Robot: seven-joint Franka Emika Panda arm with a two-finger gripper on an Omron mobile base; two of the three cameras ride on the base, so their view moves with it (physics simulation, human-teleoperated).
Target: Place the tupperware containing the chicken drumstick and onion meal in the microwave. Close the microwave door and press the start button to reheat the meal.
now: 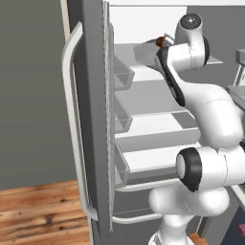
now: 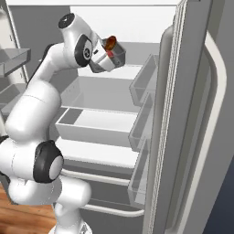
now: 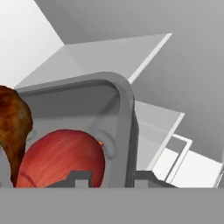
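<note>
Hand view puts the tupperware (image 3: pixel 124 109) right under the camera: a grey translucent tub whose rounded corner rim runs from 9 o'clock up and over to 5 o'clock. Inside it the onion (image 3: pixel 61 157), red and round, sits at 7 o'clock, and the chicken drumstick (image 3: pixel 13 127), glossy brown, lies against it at 9 o'clock. The gripper (image 3: pixel 111 178) stands at 6 o'clock, one dark tip inside the tub wall and the other outside it, so the claw straddles the rim; whether it is clenched on the wall I cannot tell.

In the right base view the tub (image 2: pixel 115 55) is up at 12 o'clock, tilted at the end of the arm, with the drumstick (image 2: pixel 110 43) poking out on top, above a white fridge shelf (image 2: pixel 121 73). A drawer (image 2: pixel 91 123) lies lower, toward 6 o'clock of the tub, and the open fridge door (image 2: pixel 192 114) with its bins stands at 3 o'clock.

In the left base view a brown speck of the drumstick (image 1: pixel 160 42) shows at 12 o'clock beside the wrist, and the other fridge door (image 1: pixel 91 119) with a pale bar handle (image 1: pixel 72 124) stands at 9 o'clock.
</note>
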